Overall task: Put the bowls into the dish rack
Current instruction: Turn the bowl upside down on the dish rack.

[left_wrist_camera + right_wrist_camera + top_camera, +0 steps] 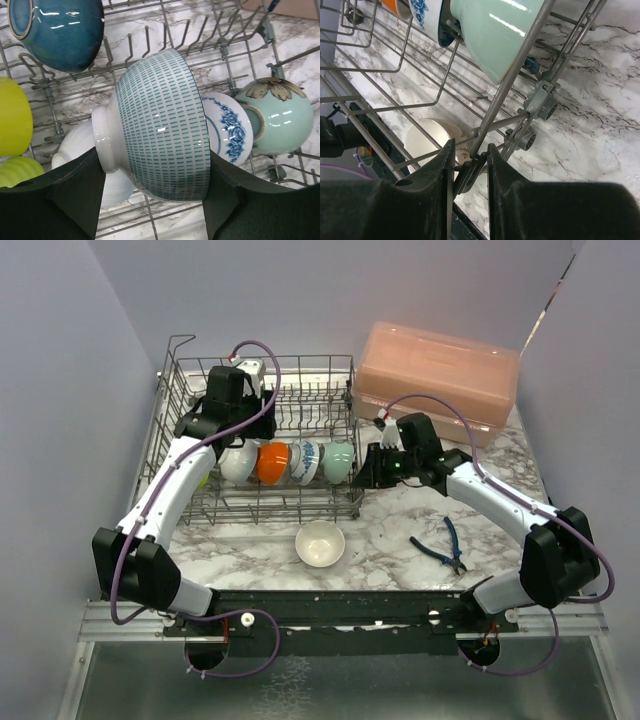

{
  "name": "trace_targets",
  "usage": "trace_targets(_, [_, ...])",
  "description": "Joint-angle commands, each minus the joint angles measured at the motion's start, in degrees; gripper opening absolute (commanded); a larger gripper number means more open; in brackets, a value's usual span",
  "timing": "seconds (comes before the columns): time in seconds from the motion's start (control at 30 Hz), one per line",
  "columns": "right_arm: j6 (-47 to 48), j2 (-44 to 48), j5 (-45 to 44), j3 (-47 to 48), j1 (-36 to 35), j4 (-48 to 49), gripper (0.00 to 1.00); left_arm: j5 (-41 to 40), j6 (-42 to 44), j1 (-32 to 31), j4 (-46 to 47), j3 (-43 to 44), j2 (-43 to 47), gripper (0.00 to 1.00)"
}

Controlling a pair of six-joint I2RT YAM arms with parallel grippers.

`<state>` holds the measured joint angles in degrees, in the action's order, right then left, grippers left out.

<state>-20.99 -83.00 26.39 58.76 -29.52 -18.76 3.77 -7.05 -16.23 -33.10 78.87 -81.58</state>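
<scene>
In the left wrist view my left gripper (155, 167) is shut on a white bowl with teal dashes (160, 130), held on edge above the dish rack (165, 30). Around it in the rack stand a dark blue bowl (60, 30), a lime-yellow bowl (12, 117), a white bowl (75, 150), a blue-flowered bowl (230, 132) and a pale teal bowl (277, 120). An orange bowl (272, 462) stands in the same row. My right gripper (471, 162) is shut on a wire at the rack's front right corner (358, 490). A beige bowl (320, 543) sits upright on the table.
A pink lidded box (440, 380) stands at the back right, close to the rack. Blue-handled pliers (440, 545) lie on the marble top by the right arm. The rack's small wheels (542, 102) rest on the table.
</scene>
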Motion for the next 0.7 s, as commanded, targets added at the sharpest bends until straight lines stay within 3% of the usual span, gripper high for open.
trace_targets(0.0, [2.3, 2.5, 10.8, -0.3, -1.9, 0.9, 0.16, -6.2, 3.4, 0.1, -0.4, 3.8, -1.6, 0.0])
trace_targets(0.33, [1.8, 5.3, -1.7, 0.7, -2.0, -1.9, 0.66, -8.4, 5.6, 0.1, -0.9, 8.5, -6.3, 0.0])
trace_targets(0.67, [0.7, 9.6, -7.7, -1.0, -1.9, -1.0, 0.98, -11.0, 5.3, -1.8, -6.6, 23.5, -18.1, 0.0])
